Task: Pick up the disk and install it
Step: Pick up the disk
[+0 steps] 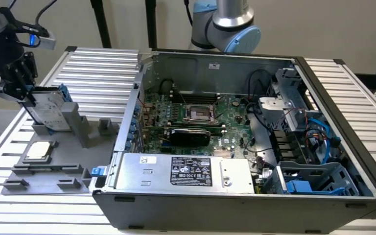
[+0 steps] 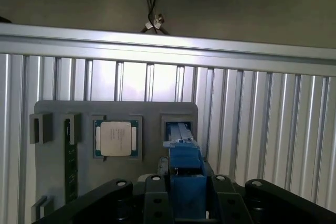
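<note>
Wrist view puts the gripper (image 2: 187, 203) over a blue carrier, its dark fingers (image 2: 156, 203) lying against both sides of the blue plastic with no gap to be seen, so the jaws are clenched on the disk (image 2: 185, 166). The carrier's far end reaches to a rectangular pocket in the grey fixture plate (image 2: 152, 114).

In the exterior view the gripper (image 1: 26, 93) grips the upper end of the disk (image 1: 52, 110), which stands nearly upright, its silver face with the white label turned toward the computer case (image 1: 240, 205). The lower end of the disk sits among the grey uprights of the fixture plate (image 1: 44, 171), at the exterior view's left and well apart from the case interior.

Just beside the disk's slot on the same plate lies a square silver processor chip (image 1: 39, 150) (image 2: 116, 138) in its own recess. The plate rests on a ribbed aluminium table (image 1: 96, 63) (image 2: 252, 119).

The case lies open with its motherboard (image 1: 201, 117) exposed. A silver power supply (image 1: 181, 171) with a black label sits along its near edge, and a blue drive cage (image 1: 312, 178) sits in the corner at the exterior view's right. A silver and blue arm joint (image 1: 226, 24) rises behind the case
</note>
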Tool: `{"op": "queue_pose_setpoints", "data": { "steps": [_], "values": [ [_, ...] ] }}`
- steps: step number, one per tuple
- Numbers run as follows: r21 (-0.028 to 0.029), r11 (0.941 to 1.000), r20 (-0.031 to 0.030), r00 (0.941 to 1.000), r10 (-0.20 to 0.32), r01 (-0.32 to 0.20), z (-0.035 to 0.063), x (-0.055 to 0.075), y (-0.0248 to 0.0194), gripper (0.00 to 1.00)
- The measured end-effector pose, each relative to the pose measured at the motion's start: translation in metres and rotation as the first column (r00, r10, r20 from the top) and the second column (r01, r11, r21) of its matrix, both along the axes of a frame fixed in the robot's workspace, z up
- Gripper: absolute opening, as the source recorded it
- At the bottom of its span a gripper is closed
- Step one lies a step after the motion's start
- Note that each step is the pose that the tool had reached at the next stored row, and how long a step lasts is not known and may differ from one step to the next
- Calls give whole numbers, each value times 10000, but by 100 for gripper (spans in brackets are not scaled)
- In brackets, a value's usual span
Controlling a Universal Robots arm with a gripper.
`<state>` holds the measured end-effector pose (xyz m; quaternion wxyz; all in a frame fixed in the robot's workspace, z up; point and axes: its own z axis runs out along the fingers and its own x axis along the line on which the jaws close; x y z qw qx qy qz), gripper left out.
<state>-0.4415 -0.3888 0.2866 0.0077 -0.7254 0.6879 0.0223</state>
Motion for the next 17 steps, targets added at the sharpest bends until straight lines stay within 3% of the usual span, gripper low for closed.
{"op": "queue_pose_setpoints", "data": {
  "steps": [17],
  "values": [
    [1, 10000, 4, 10000, -1, 1, 18, 0, 0, 33]
  ]
}}
